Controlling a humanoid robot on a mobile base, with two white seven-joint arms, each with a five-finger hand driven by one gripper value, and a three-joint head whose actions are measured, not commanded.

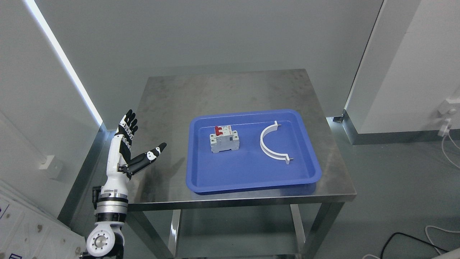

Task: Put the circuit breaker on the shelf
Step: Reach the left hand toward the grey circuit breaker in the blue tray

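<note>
The circuit breaker (224,139) is standing in the blue tray (251,180), well to the right of the left hand (129,151), whose fingers (130,124) are spreading wide, empty, over the worktop (172,93) edge. The reach seems only starting; next, the hand must cross into the tray and close around the breaker.

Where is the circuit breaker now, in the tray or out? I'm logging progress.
In the tray. The circuit breaker sits on the blue tray floor, left of the white curved bracket; the left hand is open, apart.
</note>
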